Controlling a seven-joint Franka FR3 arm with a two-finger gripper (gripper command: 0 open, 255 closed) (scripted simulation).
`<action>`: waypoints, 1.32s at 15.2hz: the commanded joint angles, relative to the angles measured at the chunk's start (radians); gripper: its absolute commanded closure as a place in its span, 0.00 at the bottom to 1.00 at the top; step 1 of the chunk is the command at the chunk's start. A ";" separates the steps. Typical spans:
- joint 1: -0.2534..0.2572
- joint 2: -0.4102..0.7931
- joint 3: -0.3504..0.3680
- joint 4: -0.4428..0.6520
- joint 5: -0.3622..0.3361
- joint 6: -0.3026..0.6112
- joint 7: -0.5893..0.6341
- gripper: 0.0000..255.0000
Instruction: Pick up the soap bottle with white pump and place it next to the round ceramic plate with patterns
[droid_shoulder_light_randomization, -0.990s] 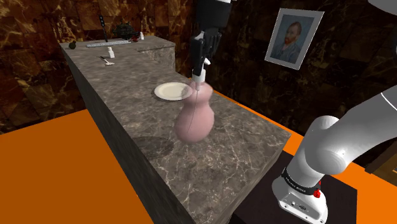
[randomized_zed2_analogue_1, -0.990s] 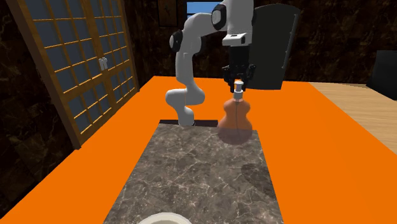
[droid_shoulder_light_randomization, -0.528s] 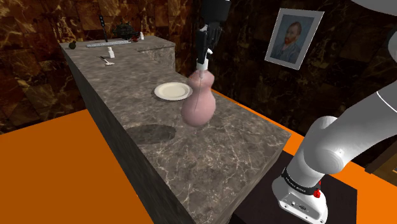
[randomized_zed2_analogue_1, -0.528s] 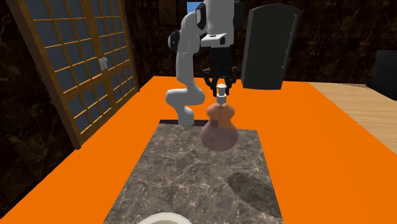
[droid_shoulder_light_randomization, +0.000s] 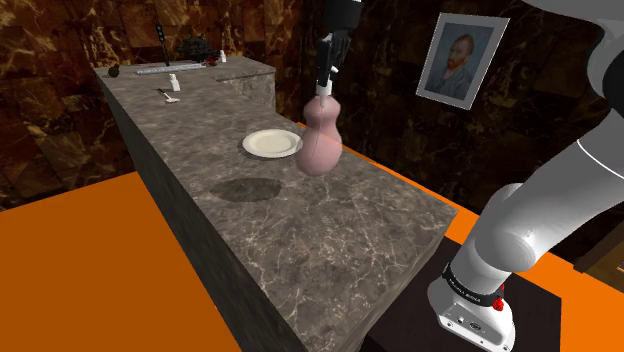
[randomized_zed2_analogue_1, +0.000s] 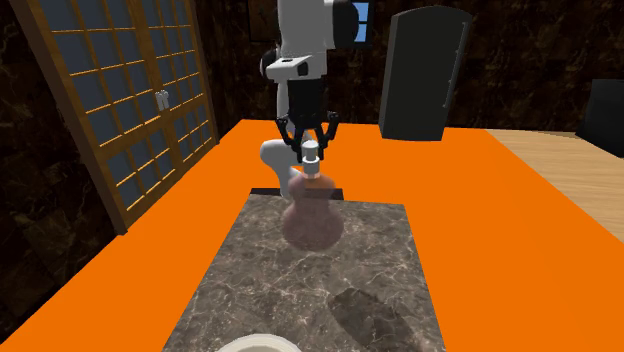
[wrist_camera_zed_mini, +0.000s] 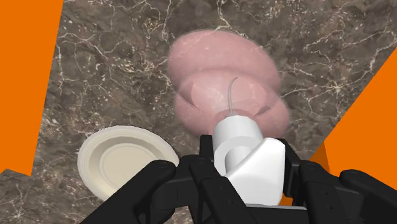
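A pink, see-through gourd-shaped soap bottle (droid_shoulder_light_randomization: 321, 143) with a white pump (wrist_camera_zed_mini: 245, 149) hangs in the air above the dark marble counter (droid_shoulder_light_randomization: 300, 230). My black gripper (droid_shoulder_light_randomization: 322, 82) is shut on the pump at its top; the gripper (randomized_zed2_analogue_1: 311, 143) also shows from the front, and in the wrist view the gripper (wrist_camera_zed_mini: 245, 175) clasps the pump. The bottle (randomized_zed2_analogue_1: 311, 213) hangs just beside the round cream plate (droid_shoulder_light_randomization: 271, 144), off its edge toward the shoulder view's right. From the wrist, the plate (wrist_camera_zed_mini: 126, 159) lies on the counter below and to one side of the bottle (wrist_camera_zed_mini: 222, 86).
Small items and a dark object (droid_shoulder_light_randomization: 195, 48) sit at the counter's far end. A framed portrait (droid_shoulder_light_randomization: 461, 60) hangs on the wall. The floor (randomized_zed2_analogue_1: 500, 230) around is orange. The bottle's shadow (droid_shoulder_light_randomization: 245, 189) falls on the counter near the plate.
The arm has carried the bottle up and toward the plate. Its shadow has moved along the counter with it.
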 joint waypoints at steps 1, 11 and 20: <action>-0.024 0.042 -0.045 0.037 -0.008 0.001 -0.069 1.00; -0.023 -0.007 -0.045 -0.150 -0.003 0.140 -0.079 1.00; -0.022 -0.020 -0.044 -0.219 0.000 0.196 -0.082 1.00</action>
